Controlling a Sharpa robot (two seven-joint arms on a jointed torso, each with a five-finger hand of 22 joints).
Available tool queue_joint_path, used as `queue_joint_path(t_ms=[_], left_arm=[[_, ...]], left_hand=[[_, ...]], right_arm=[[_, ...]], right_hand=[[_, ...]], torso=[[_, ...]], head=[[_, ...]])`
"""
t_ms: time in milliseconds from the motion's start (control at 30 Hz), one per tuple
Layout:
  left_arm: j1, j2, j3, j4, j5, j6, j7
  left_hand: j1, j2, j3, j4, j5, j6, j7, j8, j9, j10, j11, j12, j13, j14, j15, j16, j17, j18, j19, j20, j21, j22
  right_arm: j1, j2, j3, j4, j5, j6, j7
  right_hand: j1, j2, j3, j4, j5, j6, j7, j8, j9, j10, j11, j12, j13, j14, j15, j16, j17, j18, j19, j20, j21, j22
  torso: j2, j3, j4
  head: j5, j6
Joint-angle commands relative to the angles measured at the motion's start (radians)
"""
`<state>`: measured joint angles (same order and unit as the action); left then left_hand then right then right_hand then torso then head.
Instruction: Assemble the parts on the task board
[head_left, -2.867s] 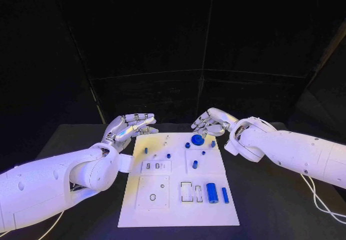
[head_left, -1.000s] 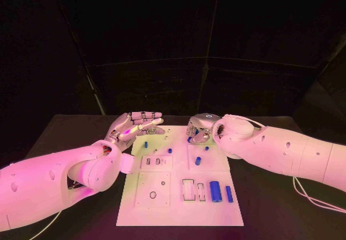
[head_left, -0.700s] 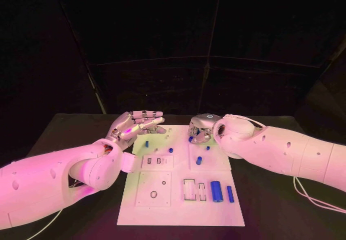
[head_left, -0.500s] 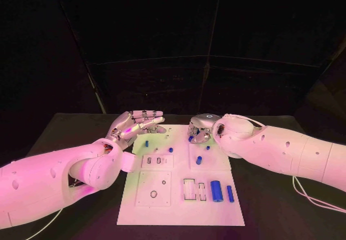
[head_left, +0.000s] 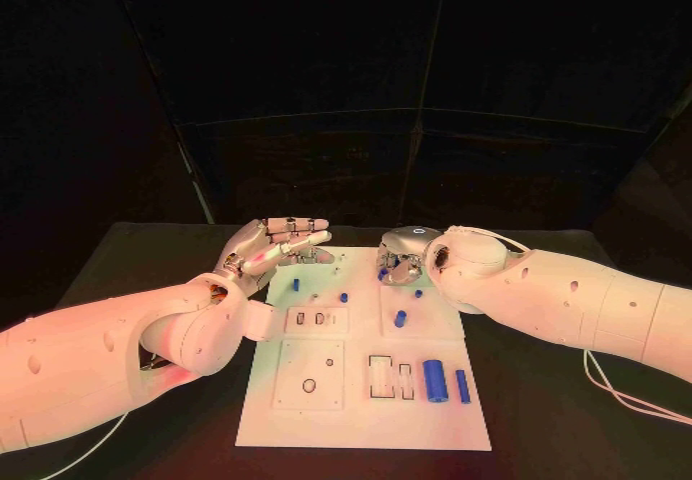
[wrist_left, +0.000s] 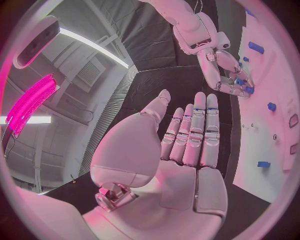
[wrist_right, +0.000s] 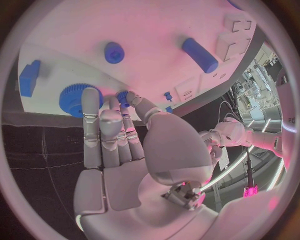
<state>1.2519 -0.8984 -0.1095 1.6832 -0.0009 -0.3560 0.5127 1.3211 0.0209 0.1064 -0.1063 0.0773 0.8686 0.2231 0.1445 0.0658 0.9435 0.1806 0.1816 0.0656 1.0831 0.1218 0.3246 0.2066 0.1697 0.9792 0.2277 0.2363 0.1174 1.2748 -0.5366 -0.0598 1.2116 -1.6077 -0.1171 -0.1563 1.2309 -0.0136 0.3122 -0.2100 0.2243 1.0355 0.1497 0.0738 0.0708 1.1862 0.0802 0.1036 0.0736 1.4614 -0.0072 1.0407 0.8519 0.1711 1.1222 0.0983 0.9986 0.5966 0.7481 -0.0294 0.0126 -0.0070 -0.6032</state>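
Note:
The white task board (head_left: 361, 420) lies in the middle of the black table. On it are a thick blue cylinder (head_left: 434, 380), a slim one (head_left: 463, 385) and a short peg (head_left: 401, 319). My right hand (head_left: 404, 256) hovers low over the board's far right corner. There its fingertips (wrist_right: 117, 106) reach a small blue part (wrist_right: 123, 97) beside the blue gear (wrist_right: 77, 98); whether it is pinched cannot be told. My left hand (head_left: 276, 246) is raised at the board's far left corner, fingers straight and close together, holding nothing.
Small blue pegs (head_left: 345, 297) stand at the board's far middle, and rectangular slots (head_left: 385, 378) sit near the cylinders. The right wrist view shows a blue block (wrist_right: 29, 77) and a round peg (wrist_right: 114, 51) on the board (wrist_right: 156, 30). Black table surrounds it.
Since the earliest frame my right hand has turned and come down over the blue gear, hiding it in the head view. In the last second both hands barely move.

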Motion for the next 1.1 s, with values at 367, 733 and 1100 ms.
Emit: queue_joint_path(t_ms=[367, 733, 1100], left_arm=[[0.002, 0.003, 0.000, -0.003, -0.008, 0.016, 0.002], [0.003, 0.006, 0.000, -0.008, -0.008, 0.017, 0.004], [0.004, 0.006, 0.000, -0.007, -0.008, 0.018, 0.005]], left_hand=[[0.001, 0.013, -0.002, -0.001, -0.006, -0.009, 0.018, -0.004, -0.001, -0.010, 0.002, -0.006, -0.001, 0.000, -0.001, 0.006, 0.002, 0.011, 0.007, 0.000, -0.005, -0.002], [-0.004, 0.015, -0.006, 0.002, -0.006, -0.014, 0.021, -0.006, -0.001, -0.016, 0.005, -0.007, -0.001, -0.001, 0.000, 0.008, 0.004, 0.010, 0.008, 0.000, -0.007, -0.003], [-0.004, 0.015, -0.006, 0.002, -0.006, -0.015, 0.021, -0.006, -0.001, -0.016, 0.005, -0.007, -0.002, -0.001, 0.000, 0.009, 0.004, 0.010, 0.009, 0.000, -0.007, -0.003]], right_arm=[[0.002, 0.006, 0.001, -0.009, 0.031, -0.114, 0.036], [0.002, 0.004, 0.001, 0.004, 0.117, -0.293, 0.081], [0.003, 0.056, 0.002, -0.059, 0.131, -0.303, 0.100]], right_hand=[[0.043, 0.044, 0.070, 0.006, -0.071, 0.038, -0.002, 0.011, 0.003, 0.026, -0.007, 0.017, 0.003, 0.012, -0.006, 0.034, 0.024, 0.002, -0.006, -0.006, 0.042, 0.037], [0.050, 0.040, 0.126, 0.012, -0.092, 0.048, 0.003, 0.013, 0.002, 0.029, -0.004, 0.020, 0.004, 0.016, -0.003, 0.069, 0.059, -0.005, 0.006, -0.005, 0.085, 0.085], [0.044, 0.030, 0.134, 0.018, -0.097, 0.046, 0.005, 0.011, 0.001, 0.024, -0.002, 0.019, 0.002, 0.016, -0.002, 0.076, 0.063, -0.006, 0.004, -0.003, 0.091, 0.091]], torso=[[0.001, -0.0007, -0.0016], [0.005, -0.0010, 0.0036], [0.014, -0.0061, 0.0152]], head=[[0.000, 0.000], [0.011, 0.008], [0.008, 0.011]])
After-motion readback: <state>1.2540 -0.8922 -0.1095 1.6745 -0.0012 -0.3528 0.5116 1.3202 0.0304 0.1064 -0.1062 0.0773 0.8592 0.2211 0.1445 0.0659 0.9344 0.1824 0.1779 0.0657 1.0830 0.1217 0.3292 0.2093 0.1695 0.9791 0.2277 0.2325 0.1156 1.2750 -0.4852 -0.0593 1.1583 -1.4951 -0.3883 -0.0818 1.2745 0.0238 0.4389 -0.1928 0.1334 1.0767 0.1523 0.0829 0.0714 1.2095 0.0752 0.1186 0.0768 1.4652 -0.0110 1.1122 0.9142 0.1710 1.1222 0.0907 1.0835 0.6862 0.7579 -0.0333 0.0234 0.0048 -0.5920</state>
